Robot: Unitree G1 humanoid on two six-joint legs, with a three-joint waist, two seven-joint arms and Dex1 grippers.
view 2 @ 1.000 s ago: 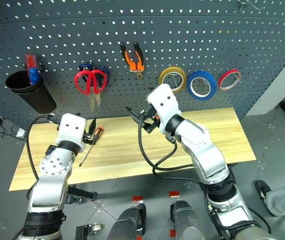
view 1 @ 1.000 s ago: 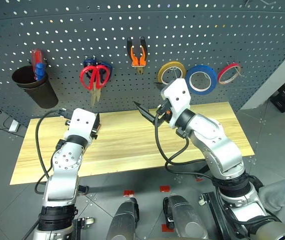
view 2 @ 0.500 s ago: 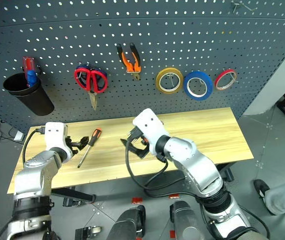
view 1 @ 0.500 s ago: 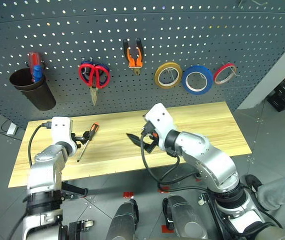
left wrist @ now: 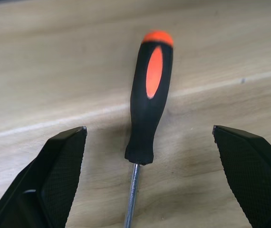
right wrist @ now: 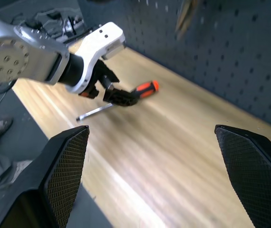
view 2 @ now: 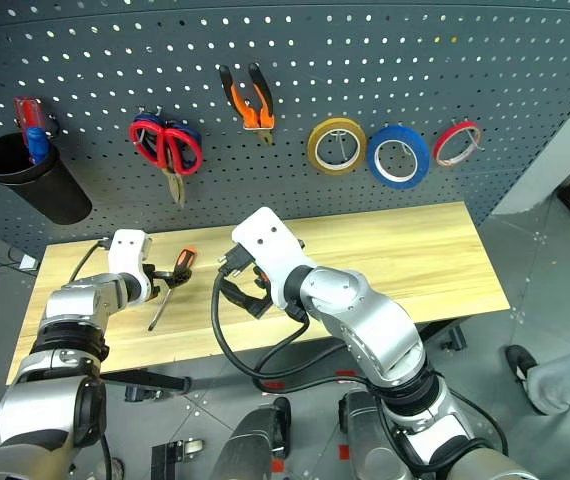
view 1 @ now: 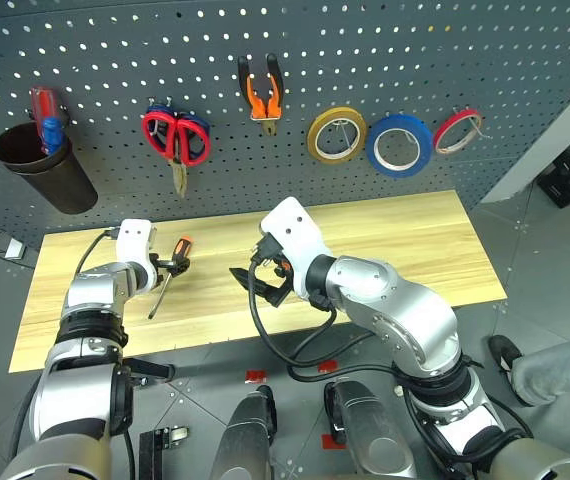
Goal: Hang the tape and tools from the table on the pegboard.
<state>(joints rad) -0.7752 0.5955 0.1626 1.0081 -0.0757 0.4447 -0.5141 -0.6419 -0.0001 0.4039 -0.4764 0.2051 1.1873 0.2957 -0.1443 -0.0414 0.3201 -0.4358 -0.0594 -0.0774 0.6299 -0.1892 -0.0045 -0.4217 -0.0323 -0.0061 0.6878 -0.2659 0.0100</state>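
As the last loose tool waits on the table (view 1: 385,250), the left gripper (left wrist: 150,156) stands over the screwdriver (left wrist: 149,102) with its two black fingers spread wide, one on each side of the black-and-orange handle and neither touching it. The tool's long axis runs straight away from the claw: the bare metal shaft passes between the fingertips nearest the wrist, and the orange butt end lies farthest ahead. To close on the handle the fingers would likely need only to come together across that axis. The right gripper (view 2: 235,290), its fingers also apart and empty, hangs well apart from the screwdriver over the middle of the table, so the left arm is clearly nearer. The screwdriver's tip is cut off in the left wrist view, and from the head cameras the left fingers partly cover the handle.
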